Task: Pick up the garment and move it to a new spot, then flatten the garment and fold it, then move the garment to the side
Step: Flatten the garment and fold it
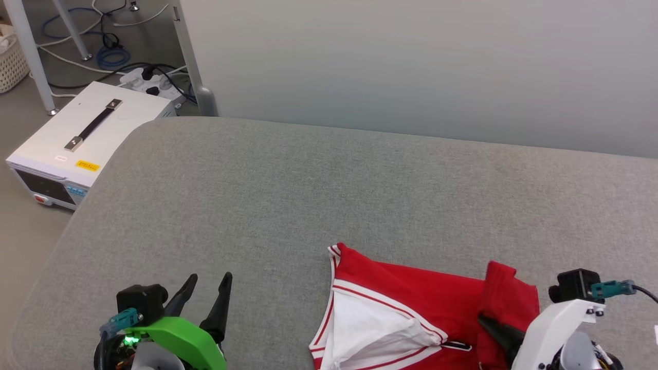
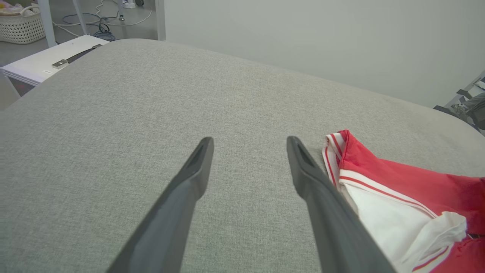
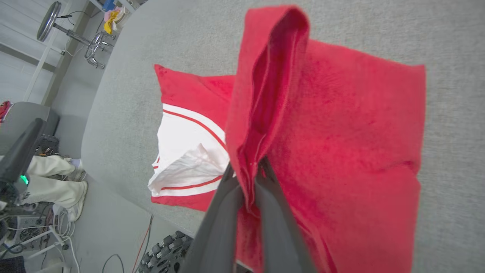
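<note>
Red garment [image 1: 426, 293] sits at the near edge, broad grey surface [image 1: 308, 185] beyond.

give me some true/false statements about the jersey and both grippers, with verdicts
1. The right gripper is shut on a fold of the jersey. True.
2. The left gripper is shut. False: its jaws stand open over the bare grey surface and hold nothing.
3. The jersey lies flat and fully spread. False: it is bunched, with a red fold pinched up by the right gripper and a white sleeve crumpled.
4. A white box stands on the floor beside the grey surface. True.
</note>
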